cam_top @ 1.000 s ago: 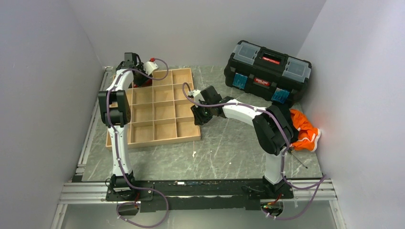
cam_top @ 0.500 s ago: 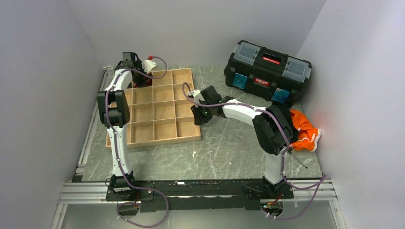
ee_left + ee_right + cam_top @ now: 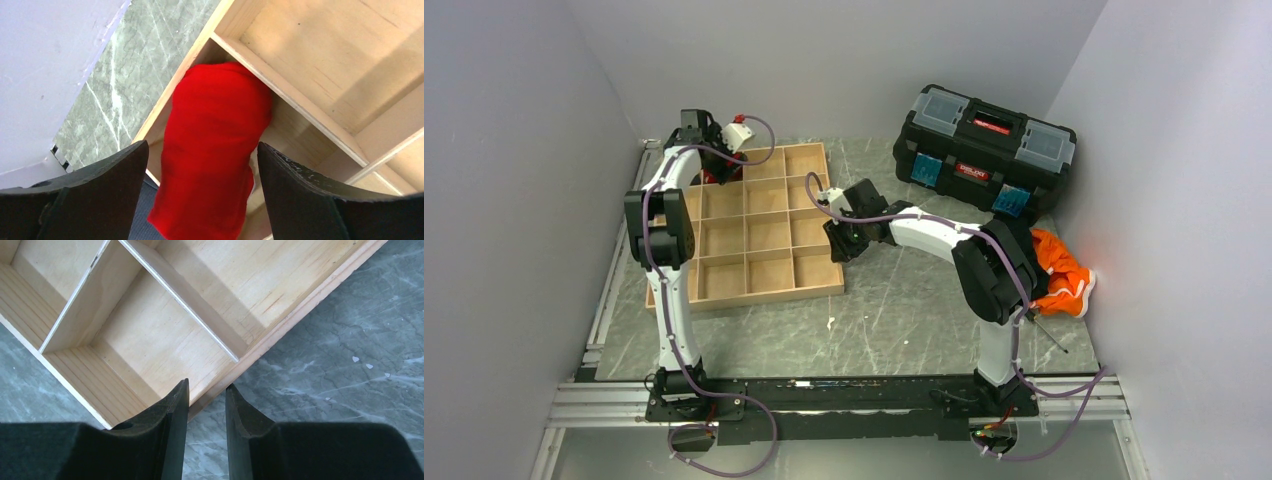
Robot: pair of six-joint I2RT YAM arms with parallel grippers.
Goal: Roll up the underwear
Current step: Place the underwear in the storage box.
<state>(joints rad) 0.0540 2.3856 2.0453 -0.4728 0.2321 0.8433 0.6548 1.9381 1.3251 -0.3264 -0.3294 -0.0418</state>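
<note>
The underwear [image 3: 215, 150] is a rolled bright red bundle lying in the second compartment from the left in the back row of the wooden tray [image 3: 280, 75]. In the top view only a sliver of the underwear [image 3: 714, 176] shows under the arm. My left gripper [image 3: 202, 146] hangs over it, open, a finger on each side of the roll without pinching it. From above, the left gripper [image 3: 711, 160] is near the tray's back-left corner. My right gripper [image 3: 206, 385] straddles the tray's right wall [image 3: 300, 305] with its jaws closed narrowly on it, at the tray's right edge [image 3: 842, 245].
The wooden tray [image 3: 769, 290] has several bare compartments. A dark navy cloth [image 3: 141, 215] shows just beside the red roll. A black toolbox [image 3: 984, 145] stands at the back right. An orange cloth [image 3: 1059, 265] lies by the right wall.
The left gripper's jaws have spread apart, letting go of the red roll, and its wrist has risen slightly. The right arm has not moved.
</note>
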